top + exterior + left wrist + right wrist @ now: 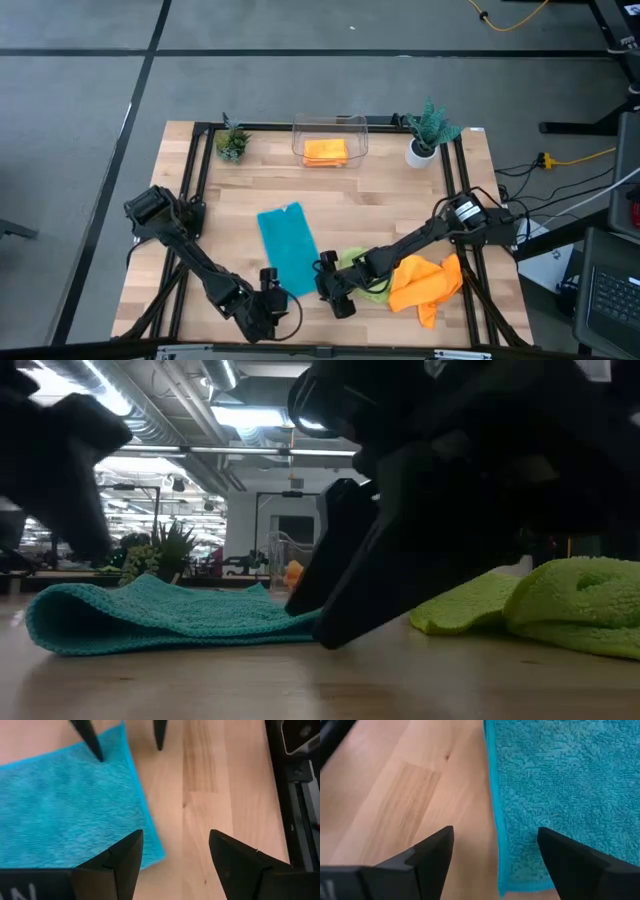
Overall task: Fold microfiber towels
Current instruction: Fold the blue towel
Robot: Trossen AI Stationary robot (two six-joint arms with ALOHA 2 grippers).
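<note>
Dark right gripper (340, 560) fills the low view's foreground, fingers spread wide and empty, tips at the near end of the teal-blue microfiber towel (288, 246). That folded strip lies mid-table on the pale wooden table (400, 190). Left gripper (270, 285), likewise wide and empty, stands at the same end. Crumpled orange towel (425, 283) lies under the right arm beside the lime green towel (560, 600). Clear plastic bin (330, 128) at the far edge holds a folded orange towel (325, 151).

Lime towel (362, 277) partly under right arm.
</note>
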